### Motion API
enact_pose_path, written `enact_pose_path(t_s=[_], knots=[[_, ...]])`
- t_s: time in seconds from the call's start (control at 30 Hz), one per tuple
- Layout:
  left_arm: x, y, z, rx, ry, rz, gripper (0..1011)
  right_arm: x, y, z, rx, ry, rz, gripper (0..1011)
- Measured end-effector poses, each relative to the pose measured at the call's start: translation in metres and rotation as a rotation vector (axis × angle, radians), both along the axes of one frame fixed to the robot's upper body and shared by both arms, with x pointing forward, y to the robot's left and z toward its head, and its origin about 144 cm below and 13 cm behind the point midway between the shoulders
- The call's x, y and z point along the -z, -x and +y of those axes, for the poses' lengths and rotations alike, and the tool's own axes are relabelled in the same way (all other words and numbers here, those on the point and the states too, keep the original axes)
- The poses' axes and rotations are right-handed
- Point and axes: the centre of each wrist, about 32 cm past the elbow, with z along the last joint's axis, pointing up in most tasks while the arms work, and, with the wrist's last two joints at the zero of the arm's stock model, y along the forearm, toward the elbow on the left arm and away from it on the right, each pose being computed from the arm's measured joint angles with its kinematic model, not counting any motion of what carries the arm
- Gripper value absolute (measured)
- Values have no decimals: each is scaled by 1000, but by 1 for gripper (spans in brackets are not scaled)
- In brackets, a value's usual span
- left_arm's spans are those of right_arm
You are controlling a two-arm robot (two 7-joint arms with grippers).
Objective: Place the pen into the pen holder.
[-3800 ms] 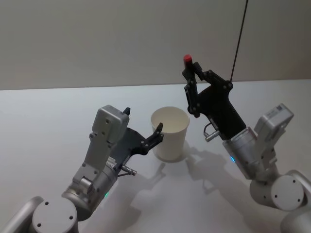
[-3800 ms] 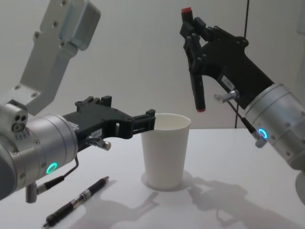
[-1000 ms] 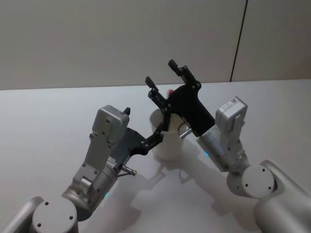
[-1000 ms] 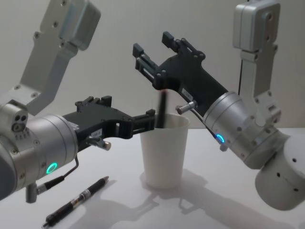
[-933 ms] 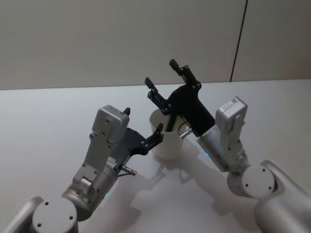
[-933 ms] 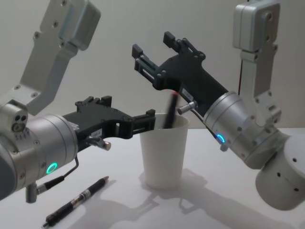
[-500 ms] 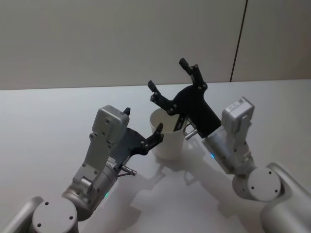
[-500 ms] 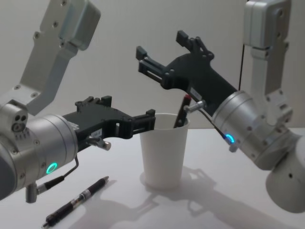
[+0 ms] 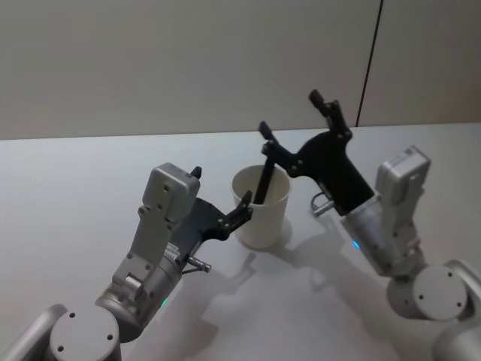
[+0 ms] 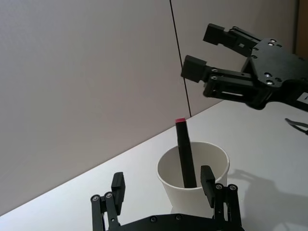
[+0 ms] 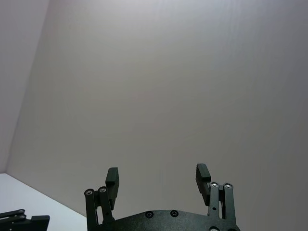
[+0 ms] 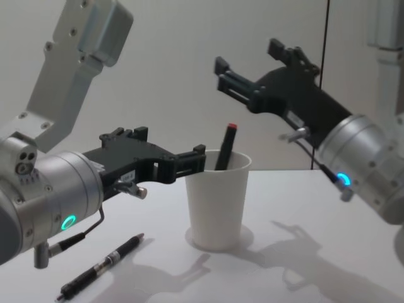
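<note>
The right gripper (image 12: 247, 55) had let go and drawn back, spread empty; the red-tipped pen (image 12: 224, 148) leaned inside the paper cup (image 12: 218, 202), with the left gripper (image 10: 162, 178) open alongside.

The white paper cup (image 9: 263, 222) has its mouth free from above, save the black red-capped pen (image 9: 263, 184) leaning at 12 o'clock. At 9 o'clock the left gripper (image 9: 222, 188) crowds the rim; at 2 o'clock the right gripper (image 9: 290, 113) hangs raised, jaws spread.

Pen holder (image 12: 218, 202): plain white. Pen (image 12: 224, 148) inside the pen holder: black barrel, red end. Second pen (image 12: 101, 268), left of the pen holder: black with silver bands. Left gripper (image 9: 222, 184) and right gripper (image 9: 290, 113): black. Table (image 9: 75, 188): white.
</note>
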Motion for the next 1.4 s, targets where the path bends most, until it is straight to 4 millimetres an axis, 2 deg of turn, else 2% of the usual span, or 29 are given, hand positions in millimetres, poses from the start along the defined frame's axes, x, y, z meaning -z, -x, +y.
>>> enact_pose_path(t_s=[1.03,1.4], knots=[[0,0,0,0,0,0,1000,-19,55,-82,170,2,199,1002],[0,0,0,0,0,0,1000,-21,79,-101,184,5,273,1002]])
